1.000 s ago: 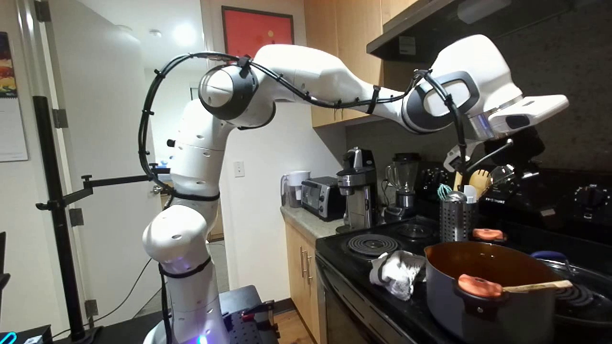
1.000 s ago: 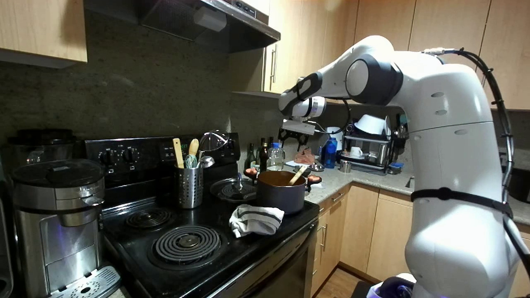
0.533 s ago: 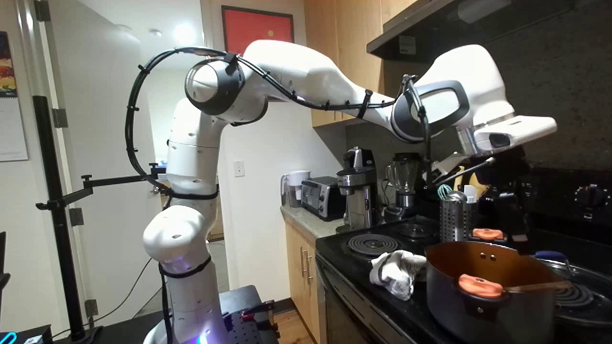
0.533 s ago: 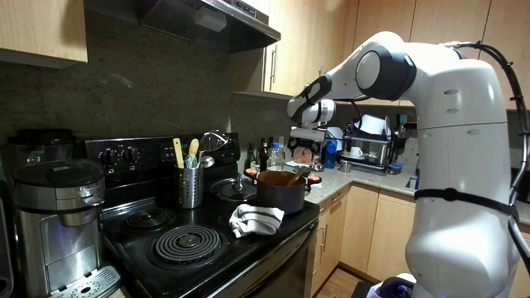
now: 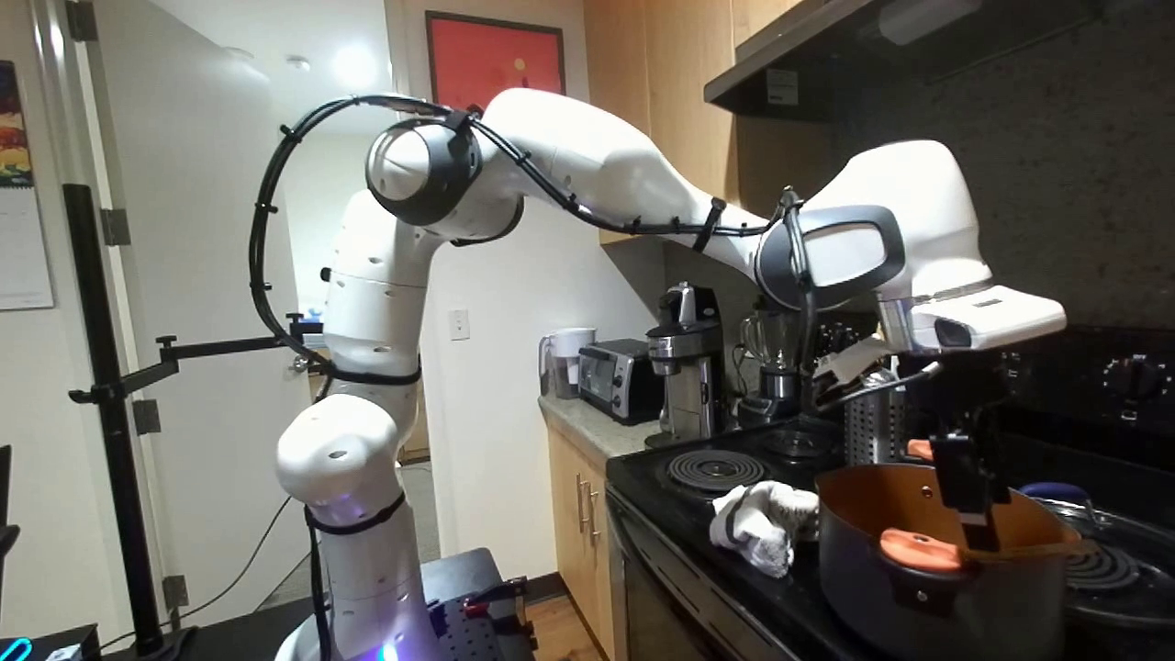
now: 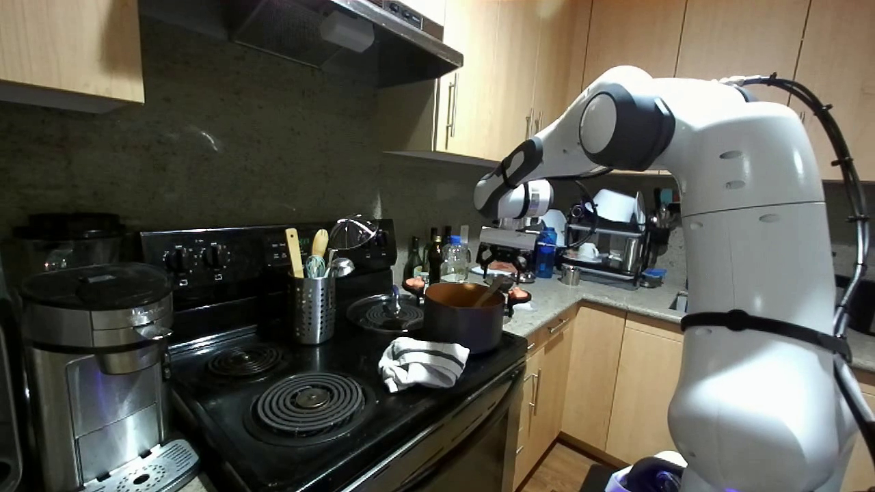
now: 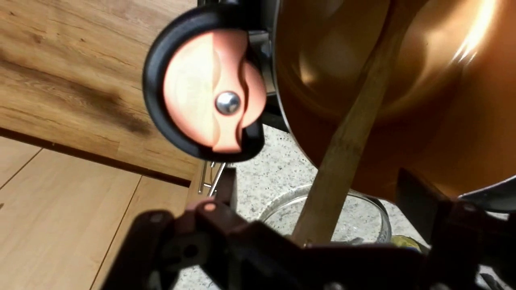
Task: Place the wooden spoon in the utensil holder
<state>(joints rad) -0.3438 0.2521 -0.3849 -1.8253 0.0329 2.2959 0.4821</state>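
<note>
Towel (image 6: 422, 363), lid (image 6: 385, 315) beside pot (image 6: 463, 331); wooden spoon (image 7: 354, 131) leaning inside.

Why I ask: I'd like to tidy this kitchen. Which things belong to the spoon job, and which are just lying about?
For the job:
wooden spoon, leaning in the pot
utensil holder
pincer, open, spoon not yet gripped

Just lying about:
striped towel
coffee maker
blue bottle
toaster oven

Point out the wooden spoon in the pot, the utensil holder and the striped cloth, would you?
Wooden spoon (image 7: 358, 121): wrist view, about midway along its visible length.
Utensil holder (image 6: 313, 311): in an exterior view, on its perforated metal side.
Striped cloth (image 6: 422, 370): in an exterior view, on a white part.
</note>
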